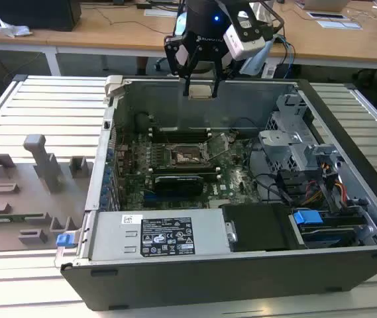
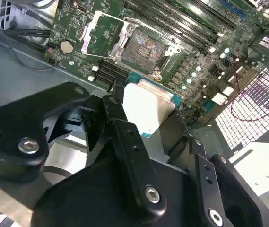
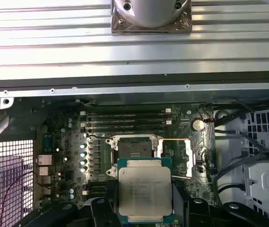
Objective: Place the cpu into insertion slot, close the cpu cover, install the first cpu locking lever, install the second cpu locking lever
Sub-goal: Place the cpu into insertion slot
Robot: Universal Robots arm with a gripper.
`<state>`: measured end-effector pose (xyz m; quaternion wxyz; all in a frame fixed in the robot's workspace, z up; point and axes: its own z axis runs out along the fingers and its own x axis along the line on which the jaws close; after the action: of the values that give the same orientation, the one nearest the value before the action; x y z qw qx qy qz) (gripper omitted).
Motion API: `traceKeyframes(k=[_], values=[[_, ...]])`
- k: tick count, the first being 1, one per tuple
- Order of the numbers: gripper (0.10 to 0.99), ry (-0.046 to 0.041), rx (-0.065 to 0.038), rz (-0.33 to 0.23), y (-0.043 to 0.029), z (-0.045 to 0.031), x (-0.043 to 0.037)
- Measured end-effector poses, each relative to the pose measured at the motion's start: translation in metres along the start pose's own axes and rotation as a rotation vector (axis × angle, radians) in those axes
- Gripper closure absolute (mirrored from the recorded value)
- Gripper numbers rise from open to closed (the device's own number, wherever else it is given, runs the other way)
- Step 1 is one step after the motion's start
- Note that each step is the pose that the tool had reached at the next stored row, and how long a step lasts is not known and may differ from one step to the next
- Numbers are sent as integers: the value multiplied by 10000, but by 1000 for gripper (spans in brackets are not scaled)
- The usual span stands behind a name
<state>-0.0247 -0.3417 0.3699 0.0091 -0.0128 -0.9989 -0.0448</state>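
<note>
Fingers (image 2: 115,113) gripping cpu (image 3: 145,189), insertion slot (image 3: 134,149) uncovered

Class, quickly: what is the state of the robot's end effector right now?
The end effector: holding the cpu.

A pale slatted desk (image 1: 49,99) is carrying an open computer case (image 1: 241,281), which is lying on its side; a grey fixture plate (image 1: 26,204) with upright blocks is sitting just beside it, toward the exterior view's left.
</note>
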Motion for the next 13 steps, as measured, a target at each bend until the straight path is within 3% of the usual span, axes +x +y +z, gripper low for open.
traceKeyframes(k=[13], values=[[545, -2, 15, 0, -7, 84, -2]])
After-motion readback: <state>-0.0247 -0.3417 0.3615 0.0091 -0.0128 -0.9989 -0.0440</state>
